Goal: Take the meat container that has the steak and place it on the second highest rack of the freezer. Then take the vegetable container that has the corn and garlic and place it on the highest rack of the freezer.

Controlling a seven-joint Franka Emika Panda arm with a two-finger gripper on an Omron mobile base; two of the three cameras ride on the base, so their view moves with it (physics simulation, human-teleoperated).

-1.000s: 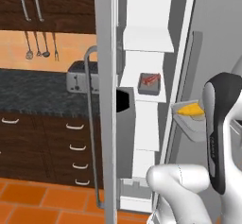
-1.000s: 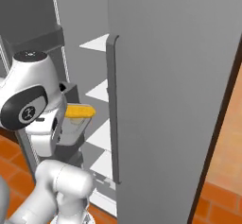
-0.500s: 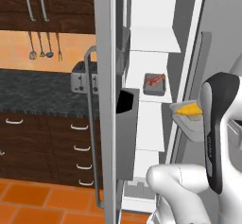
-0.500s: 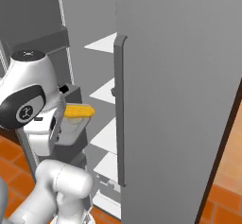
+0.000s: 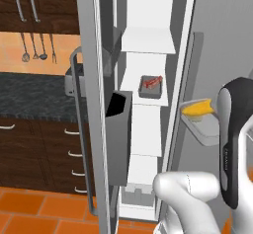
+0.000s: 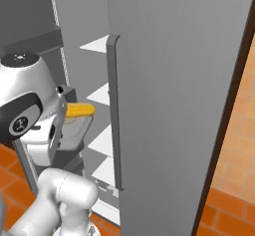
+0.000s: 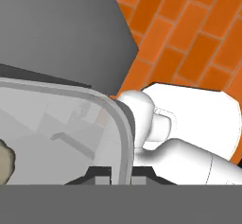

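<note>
The claw point(image 7: 120, 178) pinches the vegetable container's point(image 7: 71, 133) rim, keeping the corn point(image 5: 197, 108) level; the freezer's point(image 5: 148, 80) highest rack point(image 5: 147, 40) lies above and ahead.

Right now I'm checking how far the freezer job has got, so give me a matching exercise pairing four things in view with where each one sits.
Things:
1. steak
2. corn
3. vegetable container
4. hanging utensils

Places:
A. on the wall left of the freezer
B. held up by the arm beside the open freezer
C. lying across the top of the held container
D. in a container on a white freezer shelf

Pairs: 1-D, 2-C, 3-B, 4-A
</note>
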